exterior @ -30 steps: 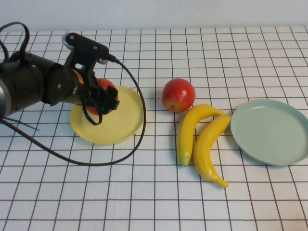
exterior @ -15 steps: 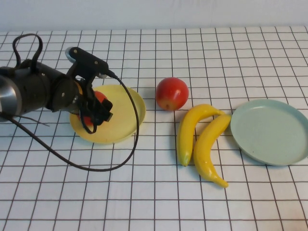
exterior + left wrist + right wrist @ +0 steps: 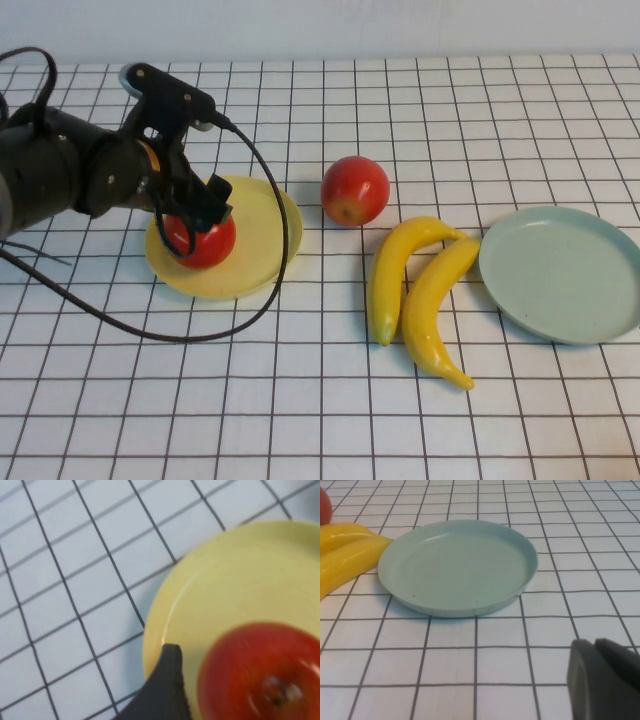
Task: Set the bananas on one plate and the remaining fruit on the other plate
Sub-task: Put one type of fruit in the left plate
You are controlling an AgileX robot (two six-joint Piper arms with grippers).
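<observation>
Gridded table (image 3: 300, 420): left pincer (image 3: 195, 215) seemingly released over apple (image 3: 203, 240) on yellow plate (image 3: 262, 255); right pincer (image 3: 602, 680) clenched.

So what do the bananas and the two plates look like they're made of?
Bananas: probably plastic; smooth, glossy, even yellow skin.
Yellow plate and teal plate: likely plastic or melamine; matte, uniform colour, thin raised rims.
The left pincer is over the apple; the right pincer is near the teal plate.

We saw bright, even light, with soft shadows on the tabletop (image 3: 320, 420) and small glints on the apples (image 3: 355, 190). The left wrist view was motion-blurred.
</observation>
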